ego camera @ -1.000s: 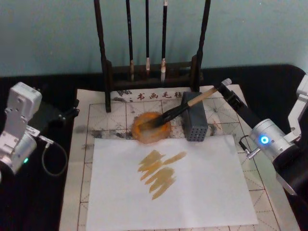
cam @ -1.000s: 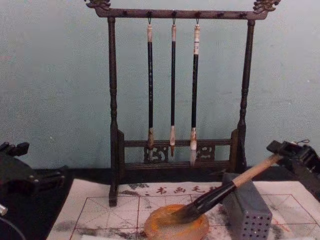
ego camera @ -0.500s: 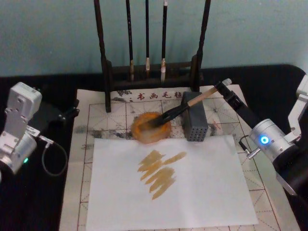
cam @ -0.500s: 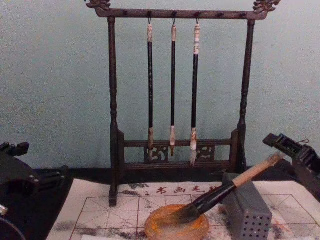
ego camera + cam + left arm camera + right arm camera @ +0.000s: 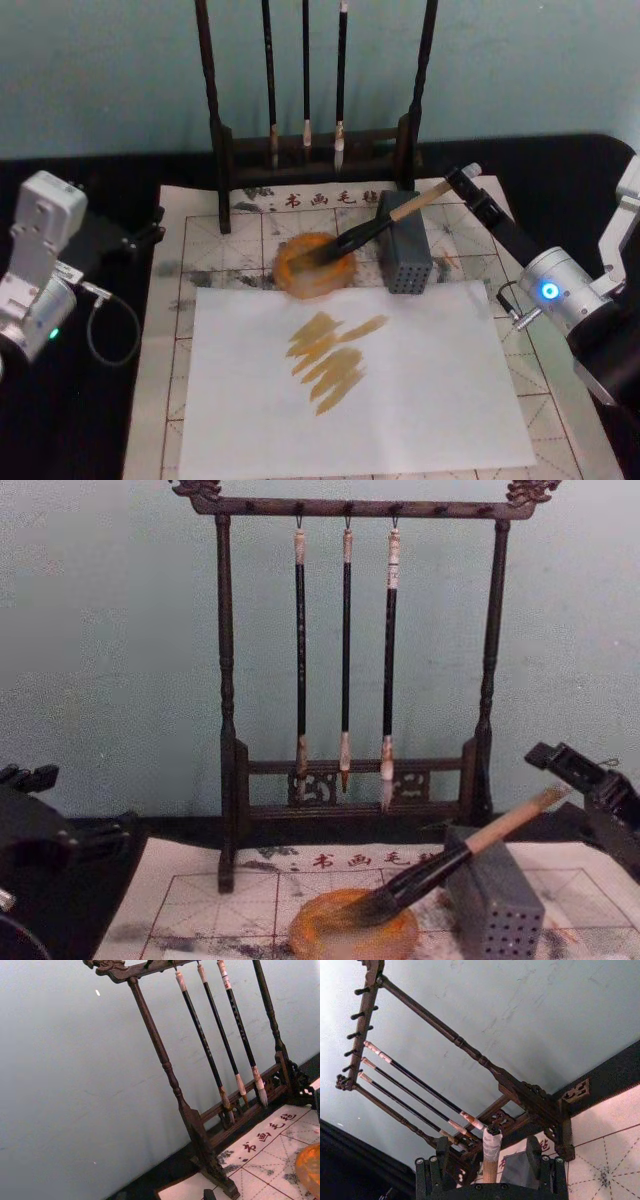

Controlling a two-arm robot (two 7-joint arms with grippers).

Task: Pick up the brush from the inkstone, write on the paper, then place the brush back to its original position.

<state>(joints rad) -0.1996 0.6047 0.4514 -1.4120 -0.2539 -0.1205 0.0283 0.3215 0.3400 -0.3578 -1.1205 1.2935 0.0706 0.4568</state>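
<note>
Brush [image 5: 375, 226] sat bristles-down in the inkstone [image 5: 314, 264], handle propped across the grey block [image 5: 404, 256] so it wouldn't roll, right gripper [image 5: 462, 181] at the handle's tip with jaws spread, holding nothing; paper [image 5: 400, 400] already stroked; left gripper [image 5: 150, 232] parked, jaws open.

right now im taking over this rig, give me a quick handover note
Right end effector: open at the brush's handle end, not gripping it.
Left end effector: parked at the table's left side.
Brush: bristles in the inkstone, handle leaning on the grey block.
Paper: carries tan strokes.
Done: writing, brush set back.
Left: pull the right arm clear.
</note>
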